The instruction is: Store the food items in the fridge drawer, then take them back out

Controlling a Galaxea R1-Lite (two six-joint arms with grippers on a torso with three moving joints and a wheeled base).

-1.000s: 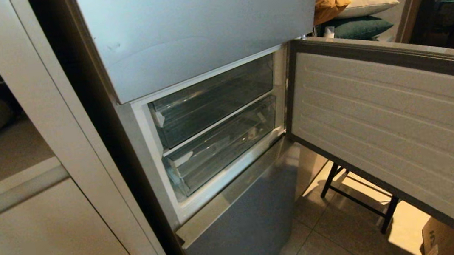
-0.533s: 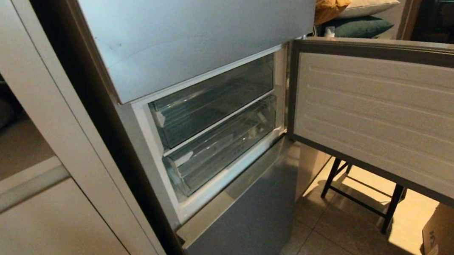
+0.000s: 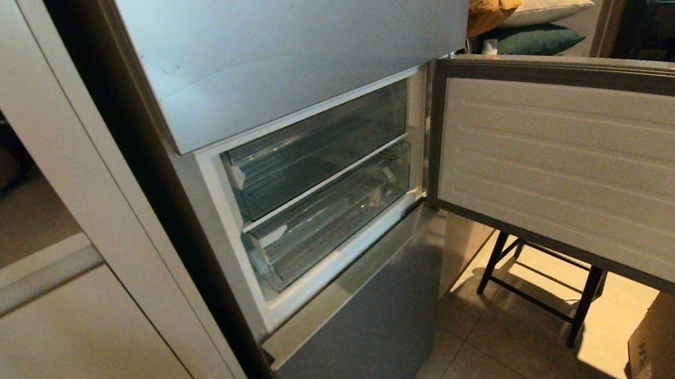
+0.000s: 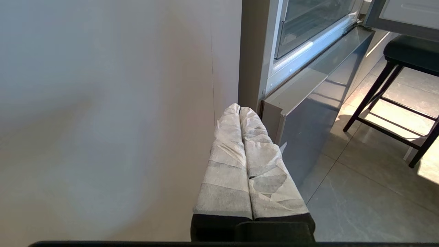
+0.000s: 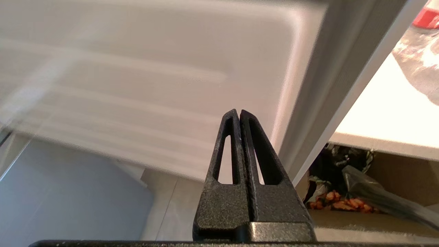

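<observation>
The silver-grey fridge has its middle door swung open to the right. Behind it sit two transparent fridge drawers, an upper one and a lower one, both pushed in. The food items are out of view. My right gripper is shut and empty, its black fingers close to the door's white inner face near the free edge. My left gripper, with white-wrapped fingers, is shut and empty, hanging beside the cabinet wall low by the fridge's bottom door. Neither gripper shows in the head view.
A black stool stands under the open door, beside a cardboard box. A pale cabinet flanks the fridge on the left. Pillows lie behind. In the right wrist view a white tabletop shows past the door edge.
The open door has swung further away from me; its free lower corner now shows in the head view, uncovering more of the cardboard box. The drawers have not moved.
</observation>
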